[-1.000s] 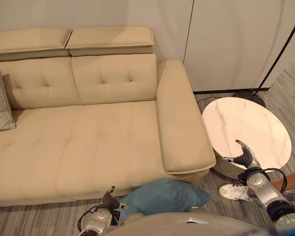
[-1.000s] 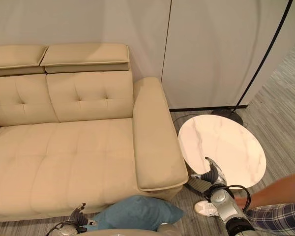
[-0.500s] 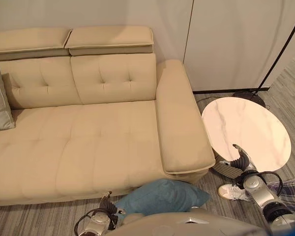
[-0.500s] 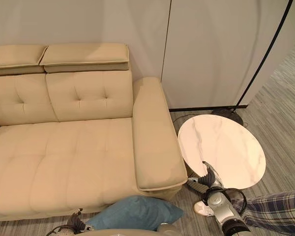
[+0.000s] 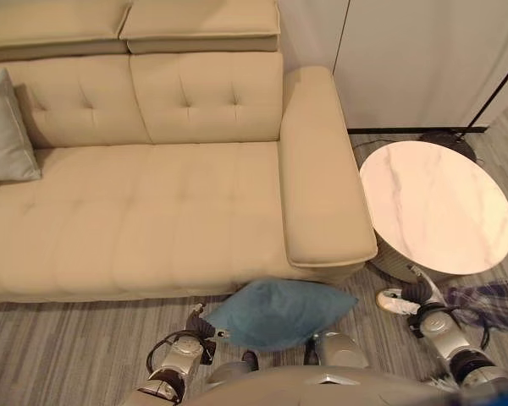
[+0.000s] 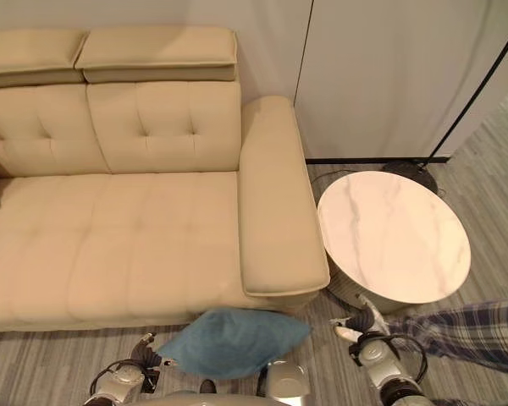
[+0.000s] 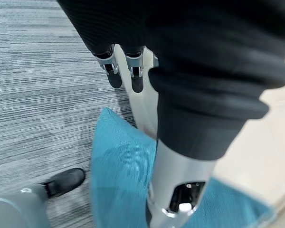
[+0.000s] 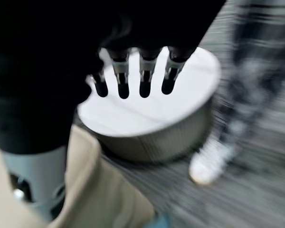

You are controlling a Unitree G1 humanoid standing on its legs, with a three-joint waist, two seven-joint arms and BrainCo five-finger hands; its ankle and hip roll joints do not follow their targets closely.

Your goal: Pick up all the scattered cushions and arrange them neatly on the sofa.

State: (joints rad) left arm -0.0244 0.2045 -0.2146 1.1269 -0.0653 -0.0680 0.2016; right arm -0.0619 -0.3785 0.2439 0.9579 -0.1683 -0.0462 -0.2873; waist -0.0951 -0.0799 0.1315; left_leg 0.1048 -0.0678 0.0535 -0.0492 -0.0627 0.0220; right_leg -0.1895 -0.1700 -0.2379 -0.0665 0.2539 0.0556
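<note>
- Two cushions are seen: a teal cushion [image 5: 275, 311] lies on the grey carpet [image 5: 59, 347] just in front of the beige sofa [image 5: 152, 228], and a grey cushion [image 5: 7, 127] leans against the sofa's backrest at the left end, cut off by the frame edge.
- No writing or label can be read on anything.
- The teal cushion's long axis runs along the sofa's front edge, with one pointed corner turned toward the round marble-topped table [image 5: 436, 207] and the other toward the left hand [image 5: 196, 323].
- The left hand is placed just beside the cushion's left corner; its fingers [image 7: 115, 78] are held straight and spread, gripping nothing, and contact with the cushion cannot be told.
- The right hand [image 5: 425, 292] hangs low beside the table's base, its fingers [image 8: 144, 88] straight and empty.
- A person's plaid trouser leg [image 5: 491, 303] and white shoe [image 5: 395, 300] are partly seen by the table, the rest being cut off.
</note>
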